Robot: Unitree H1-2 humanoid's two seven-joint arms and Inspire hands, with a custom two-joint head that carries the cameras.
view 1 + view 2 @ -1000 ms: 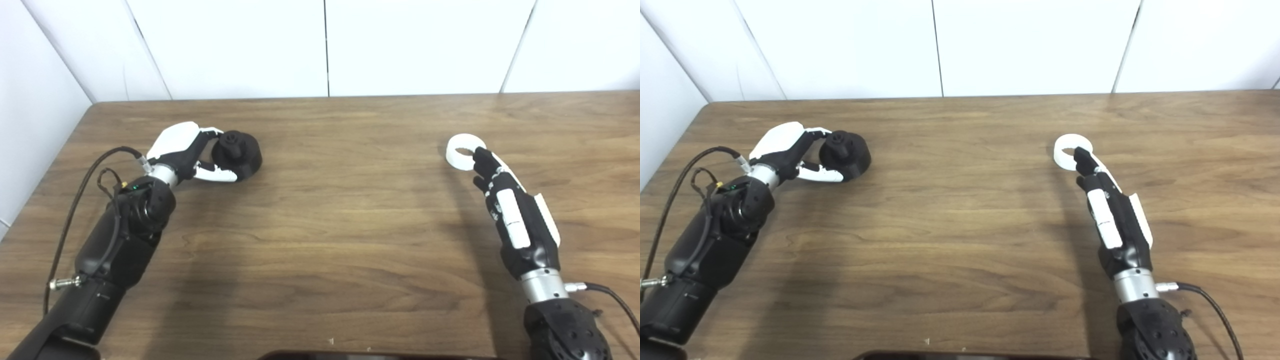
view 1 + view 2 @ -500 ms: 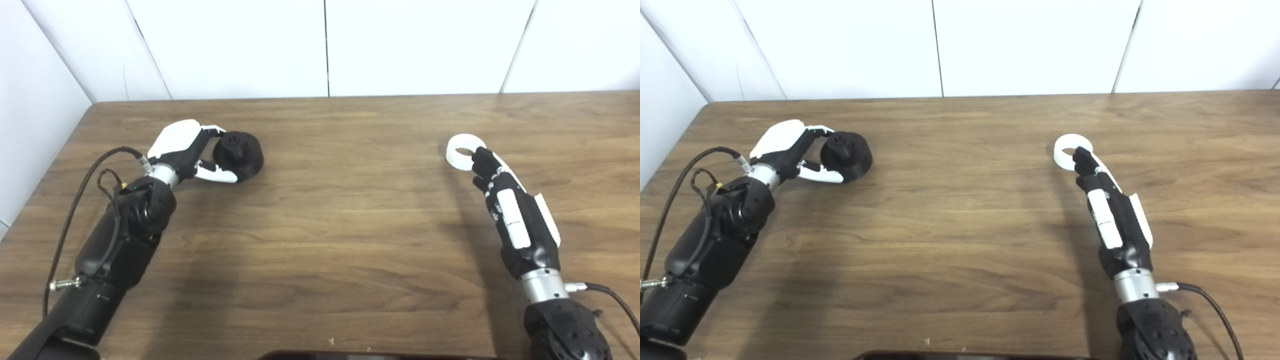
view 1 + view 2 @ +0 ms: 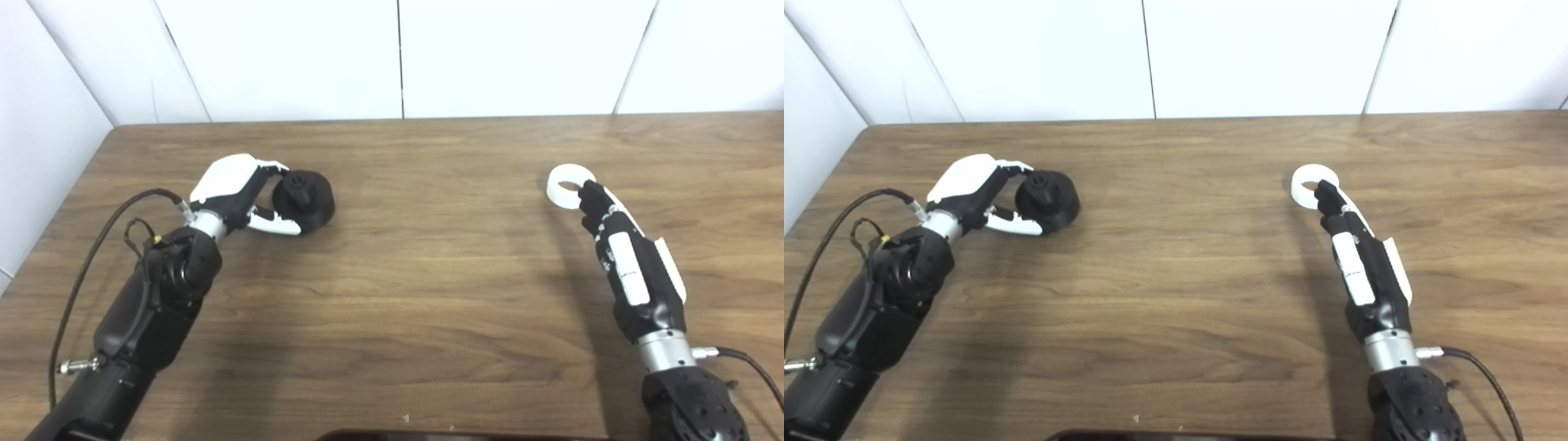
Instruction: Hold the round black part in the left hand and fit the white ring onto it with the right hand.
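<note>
The left hand [image 3: 236, 193] clasps the round matte-black knobbed part [image 3: 304, 194] between its fingers; the right hand's [image 3: 612, 236] fingers pinch the smooth white plastic ring [image 3: 566, 185] on the wood-grain bench [image 3: 429, 263].

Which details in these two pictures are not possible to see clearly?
- Right hand on the white ring: both views show only its back, so the grip is hidden.
- Black part: dark and blurred; whether it is lifted off the table is unclear, though the left hand wraps it.
- Dark object at the bottom edge: cut off, unidentifiable.
</note>
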